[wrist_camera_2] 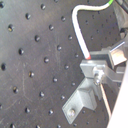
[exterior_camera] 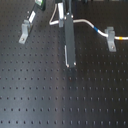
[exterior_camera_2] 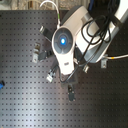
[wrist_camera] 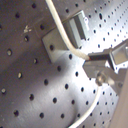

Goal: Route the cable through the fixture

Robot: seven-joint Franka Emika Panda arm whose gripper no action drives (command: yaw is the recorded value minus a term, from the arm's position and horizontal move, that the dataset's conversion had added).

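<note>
On the first exterior view's left you have a grey clip point(exterior_camera: 26, 30) bolted to the black perforated board point(exterior_camera: 60, 95), with no cord in it that I can make out. Move toward the middle and the long dark grey gripper bar point(exterior_camera: 69, 42) hangs down over the board, its tip close to the surface. The cable point(exterior_camera: 85, 22) runs out from behind the bar toward the first exterior view's right, carries its short blue band point(exterior_camera: 95, 29), and reaches the right-hand clip point(exterior_camera: 112, 38), where it appears to sit in or against the slot before trailing off the edge.

My reading is that you are mid-routing: one clip looks threaded and the cord is being led on toward the next. Your next move calls for carrying the free run across and lowering it squarely into the open slot of an unthreaded clip without dragging it out of the one already done.

In the first wrist view the cord passes an angled metal bracket point(wrist_camera: 67, 32) and runs through the fingers point(wrist_camera: 100, 60); in the second wrist view it meets them the same way. They look pinched together on the cord, with little or no gap showing.
</note>
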